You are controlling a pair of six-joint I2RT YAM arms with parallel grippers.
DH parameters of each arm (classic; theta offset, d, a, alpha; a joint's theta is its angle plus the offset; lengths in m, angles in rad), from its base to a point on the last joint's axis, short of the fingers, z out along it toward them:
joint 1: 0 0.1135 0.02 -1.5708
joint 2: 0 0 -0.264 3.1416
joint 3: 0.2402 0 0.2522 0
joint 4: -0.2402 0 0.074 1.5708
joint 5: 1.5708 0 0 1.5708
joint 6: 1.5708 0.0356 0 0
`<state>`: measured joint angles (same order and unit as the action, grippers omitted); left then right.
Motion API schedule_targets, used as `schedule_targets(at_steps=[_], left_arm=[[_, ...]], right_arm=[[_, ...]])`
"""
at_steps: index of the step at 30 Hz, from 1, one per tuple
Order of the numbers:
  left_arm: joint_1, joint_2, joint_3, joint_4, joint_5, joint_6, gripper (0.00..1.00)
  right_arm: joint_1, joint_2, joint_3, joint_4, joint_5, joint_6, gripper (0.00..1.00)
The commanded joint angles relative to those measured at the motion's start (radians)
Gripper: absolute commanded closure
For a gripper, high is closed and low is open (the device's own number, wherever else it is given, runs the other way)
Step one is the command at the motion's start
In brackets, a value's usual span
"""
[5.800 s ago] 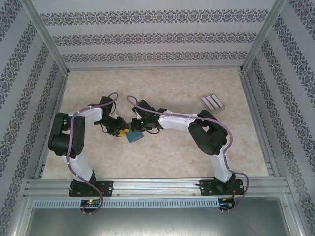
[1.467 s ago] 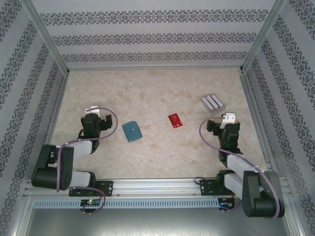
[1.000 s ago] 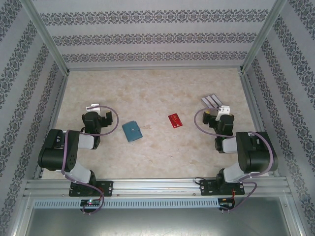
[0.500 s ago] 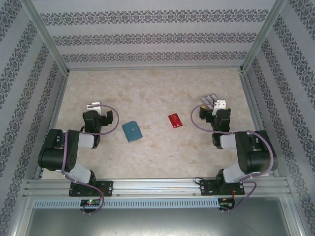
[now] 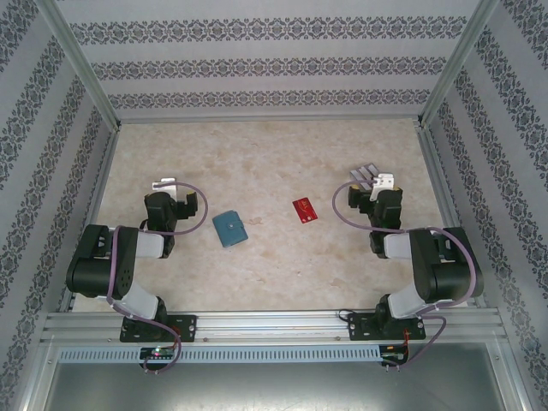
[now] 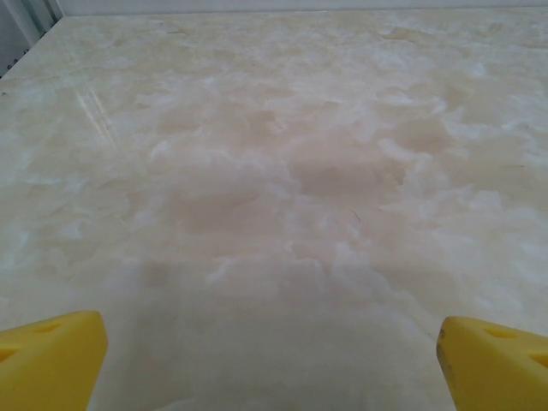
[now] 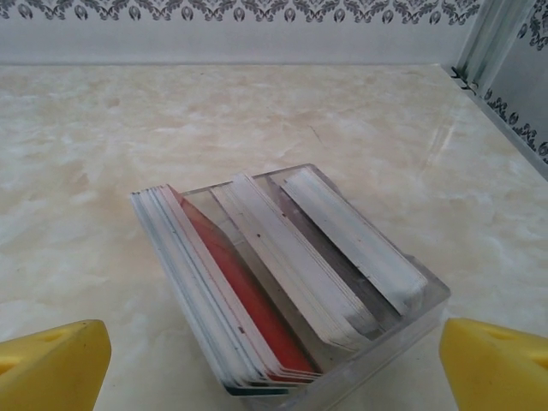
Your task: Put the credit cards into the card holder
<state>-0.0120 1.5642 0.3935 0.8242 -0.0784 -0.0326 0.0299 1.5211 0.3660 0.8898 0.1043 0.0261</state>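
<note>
Progress looks slight: your teal card holder (image 5: pixel 229 229) lies folded on the desk (image 5: pixel 257 154), with one red credit card (image 5: pixel 305 210) loose to its right, apart from it. More cards (image 7: pixel 300 257) stand in the clear slotted tray (image 7: pixel 421 310) just ahead of your right end effector (image 7: pixel 274 364). It and the left end effector (image 6: pixel 270 364) both gape wide, empty.

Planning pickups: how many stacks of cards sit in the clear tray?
3, side by side in the tray: left stack, red card on its face; middle stack; right stack. None looks hidden.
</note>
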Motion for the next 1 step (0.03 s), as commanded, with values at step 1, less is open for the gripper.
schedule_targets(at_steps=[1], left_arm=[[-0.001,-0.004,0.016,0.013,0.014,0.014,0.01]], right_arm=[[0.004,-0.015,0.011,0.015,-0.019,-0.006,0.02]])
